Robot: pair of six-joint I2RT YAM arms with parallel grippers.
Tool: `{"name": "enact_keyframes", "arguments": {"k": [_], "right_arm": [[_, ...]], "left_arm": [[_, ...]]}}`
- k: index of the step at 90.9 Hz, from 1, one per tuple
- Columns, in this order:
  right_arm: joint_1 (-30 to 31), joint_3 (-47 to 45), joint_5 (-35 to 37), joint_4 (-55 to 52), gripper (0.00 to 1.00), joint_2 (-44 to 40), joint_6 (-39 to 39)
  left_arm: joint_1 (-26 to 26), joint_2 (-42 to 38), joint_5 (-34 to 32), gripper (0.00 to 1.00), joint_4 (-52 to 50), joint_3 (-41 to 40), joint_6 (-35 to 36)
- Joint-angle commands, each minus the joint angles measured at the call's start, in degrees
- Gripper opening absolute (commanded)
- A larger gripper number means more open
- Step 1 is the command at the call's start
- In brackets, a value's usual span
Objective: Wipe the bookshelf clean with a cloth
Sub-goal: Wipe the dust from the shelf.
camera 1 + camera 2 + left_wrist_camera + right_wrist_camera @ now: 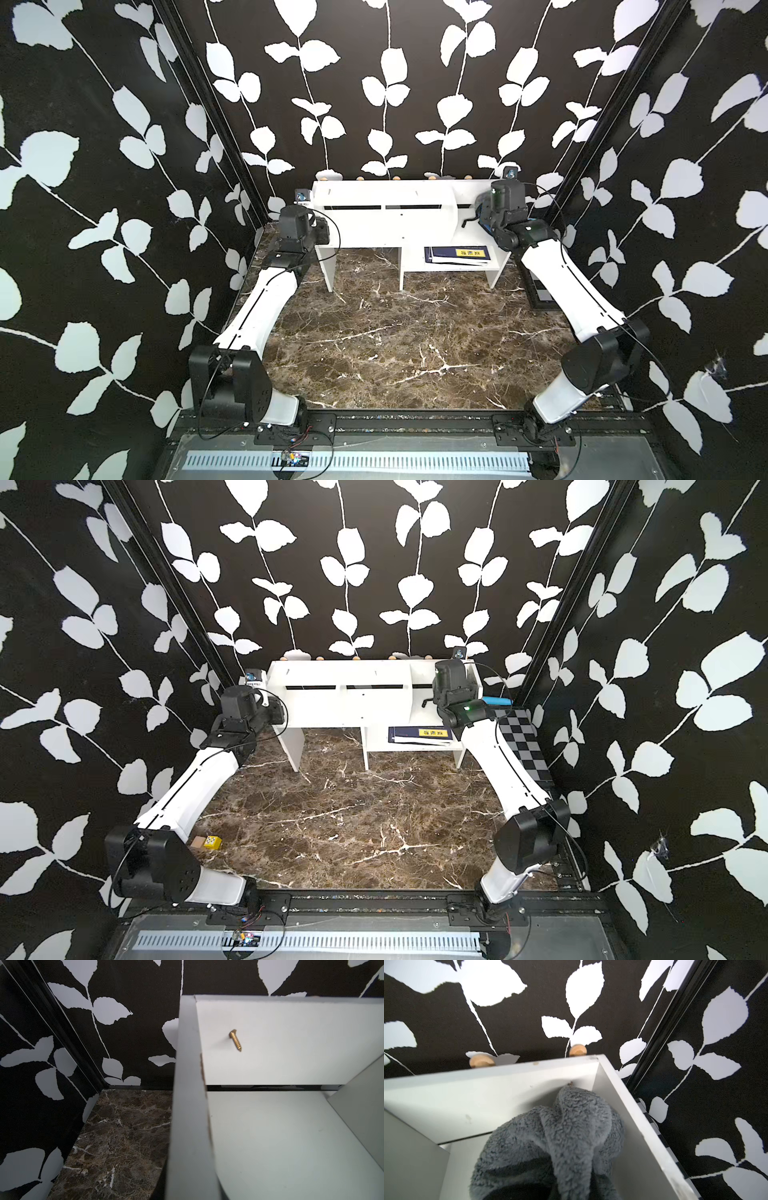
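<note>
The white bookshelf (374, 220) (353, 704) stands against the back wall in both top views. My right gripper (484, 216) (441, 696) reaches down into the shelf's rightmost top compartment and is shut on the cloth (560, 1136). The cloth's fluffy grey side bulges out in front of the jaws and presses into that compartment's back corner, hiding the fingers. My left gripper (322, 232) (278, 710) is at the shelf's left end. In the left wrist view the end board (191, 1126) runs straight in between the jaws; the fingers themselves are out of frame.
A blue book with a yellow label (457, 254) lies in the lower compartment. A checkered board (523, 746) and a bright blue thing (496, 700) sit right of the shelf. Small yellow and wooden blocks (212, 842) lie near the left arm. A brass screw (235, 1040) sticks out inside the shelf.
</note>
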Motion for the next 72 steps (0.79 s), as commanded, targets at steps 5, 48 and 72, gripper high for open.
{"name": "enact_keyframes", "arguments": {"k": [5, 48, 72], "right_arm": [[0.01, -8.2, -3.18, 2.88, 0.0, -3.71, 2.24], [1.78, 1.24, -26.0, 2.4, 0.0, 3.63, 7.29], [1.76, 10.29, -23.7, 3.1, 0.0, 4.79, 7.41]], "left_arm": [[2.17, 0.58, 0.1, 0.0, -4.12, 0.61, -7.8], [2.17, 0.84, 0.78, 0.0, -4.12, 0.69, -7.82], [2.19, 1.1, 0.92, 0.0, -4.12, 0.7, -7.72]]}}
